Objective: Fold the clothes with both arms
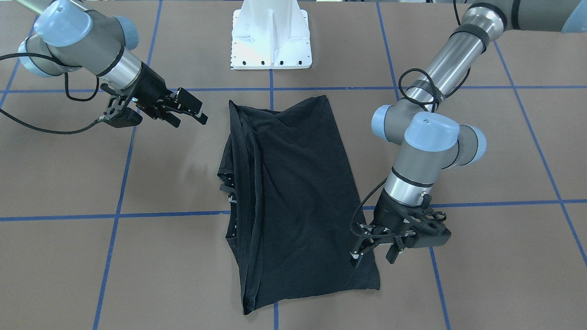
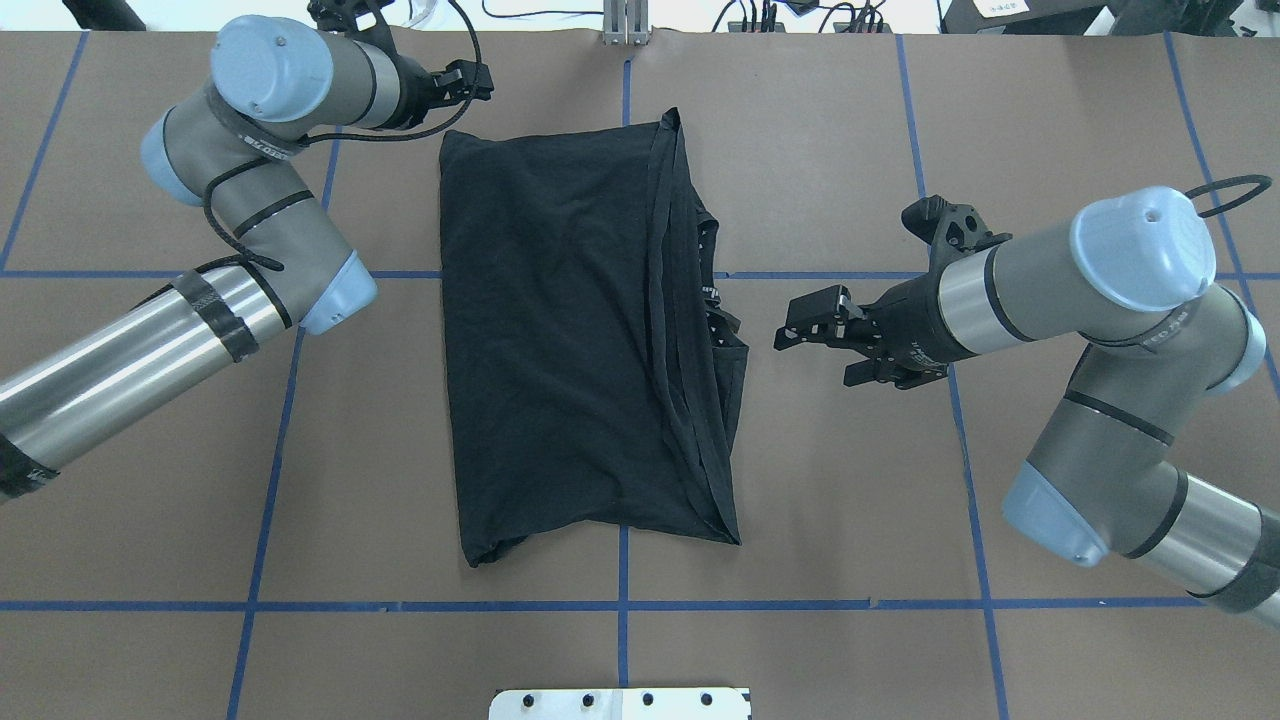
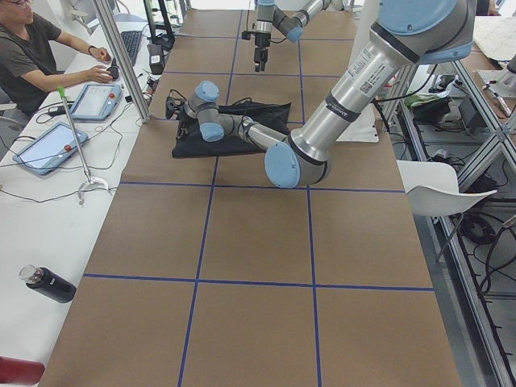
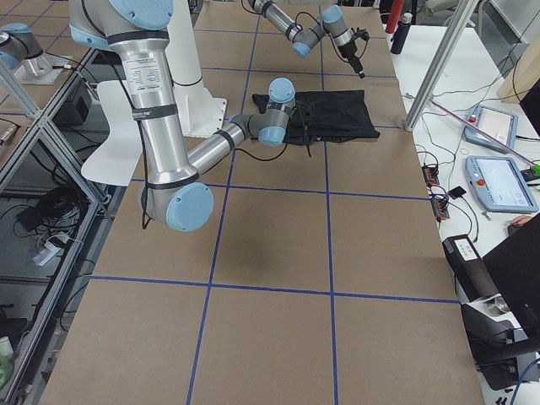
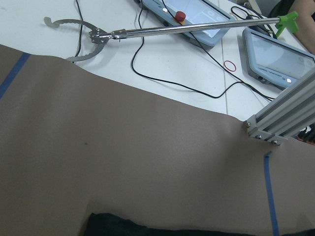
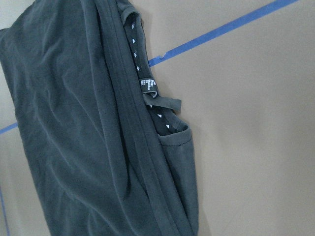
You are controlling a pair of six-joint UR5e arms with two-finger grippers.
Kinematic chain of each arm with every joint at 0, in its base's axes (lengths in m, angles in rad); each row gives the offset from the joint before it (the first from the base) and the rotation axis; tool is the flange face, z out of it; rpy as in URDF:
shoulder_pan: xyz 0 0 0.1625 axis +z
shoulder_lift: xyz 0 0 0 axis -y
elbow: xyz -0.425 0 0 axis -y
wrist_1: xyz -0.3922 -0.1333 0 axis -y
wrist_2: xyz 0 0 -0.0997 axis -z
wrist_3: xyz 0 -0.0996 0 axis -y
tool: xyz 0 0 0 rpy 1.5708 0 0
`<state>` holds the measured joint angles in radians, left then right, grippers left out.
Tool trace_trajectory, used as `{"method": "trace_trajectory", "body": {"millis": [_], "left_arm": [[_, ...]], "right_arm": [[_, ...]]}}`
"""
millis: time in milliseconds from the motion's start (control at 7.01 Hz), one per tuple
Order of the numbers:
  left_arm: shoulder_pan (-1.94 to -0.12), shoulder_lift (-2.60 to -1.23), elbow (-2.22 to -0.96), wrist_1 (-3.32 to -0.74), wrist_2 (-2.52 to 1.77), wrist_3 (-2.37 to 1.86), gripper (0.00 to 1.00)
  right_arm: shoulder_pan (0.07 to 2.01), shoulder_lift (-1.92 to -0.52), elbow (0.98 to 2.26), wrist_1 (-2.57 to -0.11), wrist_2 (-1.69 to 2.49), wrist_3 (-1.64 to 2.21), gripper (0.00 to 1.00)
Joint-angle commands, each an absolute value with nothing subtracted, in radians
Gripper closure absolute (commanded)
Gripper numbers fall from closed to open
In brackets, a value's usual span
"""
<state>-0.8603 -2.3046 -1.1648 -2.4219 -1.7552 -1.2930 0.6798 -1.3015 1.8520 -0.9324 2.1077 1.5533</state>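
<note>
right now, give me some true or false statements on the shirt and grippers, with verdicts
The T-shirt lies folded into a long strip on the table. True.
The right gripper is shut on the shirt. False: its fingers are open, beside the shirt, not touching.
The left gripper has its fingers open. True.
The shirt's logo faces up. False: only plain black cloth shows on top.
The left gripper is over the shirt's middle. False: it is at one corner.

no legible text; white print on t-shirt (image 6: pixel 64 123) neck label (image 6: pixel 146 84) too small to read.
</note>
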Motion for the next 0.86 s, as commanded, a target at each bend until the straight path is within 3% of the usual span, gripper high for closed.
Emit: {"method": "trace_trajectory", "body": {"millis": [0,285,713], "left_arm": [[-0.876,-2.254,-1.236,-2.415,-1.815,-1.252,0.00],[-0.876,-2.209,-1.282,-2.422,-1.836,-1.252,0.00],[-0.881,-2.162,-1.345,-2.425,-1.899,-1.250,0.00]], "right_arm": [[0.615,-1.206,1.851,-1.128,2.004,1.442,0.00],[0.551,-1.169,1.830,-1.180,1.840,1.372,0.05],[0.514,-1.057,1.674,-1.190,1.717,1.232,0.08]]}}
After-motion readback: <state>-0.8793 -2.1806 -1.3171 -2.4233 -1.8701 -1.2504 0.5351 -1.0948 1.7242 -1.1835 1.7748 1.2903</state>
